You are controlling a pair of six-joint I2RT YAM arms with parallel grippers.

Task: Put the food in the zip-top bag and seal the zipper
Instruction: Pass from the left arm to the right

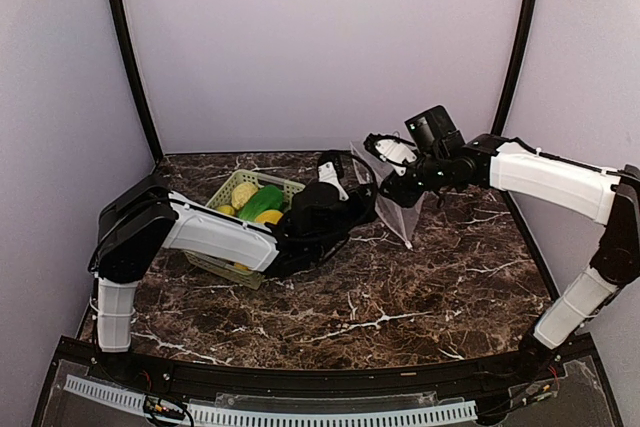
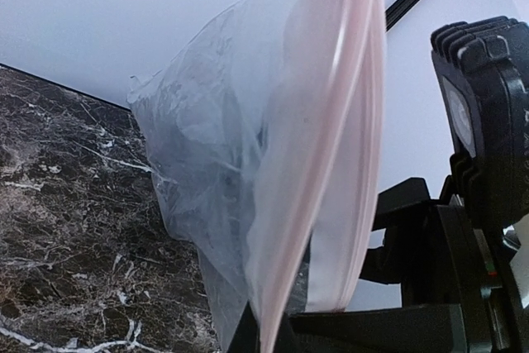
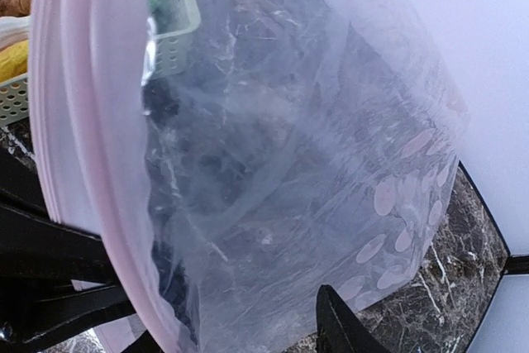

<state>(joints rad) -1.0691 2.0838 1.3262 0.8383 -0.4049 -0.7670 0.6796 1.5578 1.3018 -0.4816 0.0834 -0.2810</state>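
Clenched tight with the left gripper [image 1: 340, 175] on the zipper [image 2: 331, 121] of the zip-top bag [image 1: 395, 209], just right of the basket [image 1: 215, 197] and a little above its rim; seen from the left wrist running straight down into the pinch. Spread apart at the right gripper [image 1: 385, 152], on the bag's side away from the basket, with fingers [image 3: 335, 328] either side of the film and clamping nothing, as far as can be told from the right wrist view.

Leaves the bag hanging from that one pinch, upright, lower corner in the air above the marble table [image 1: 400, 297] right of the basket. Judged very light, limp and slick; likely to sag, twist and fall shut at the mouth when held at one point. Better taken on the pinkish strip, the only stiff part, near each end, not on the thin dotted film.

Empty by the look of it, with only table and basket showing through. In the basket, under the left arm: the food [image 1: 255, 202], yellow rounded pieces and a green-leafed bok choy [image 1: 262, 203], plus a brownish piece glimpsed at the edge of the right wrist view. Judged hard, smooth and rounded, so apt to roll or squirt from a shallow grip; best taken across the middle.
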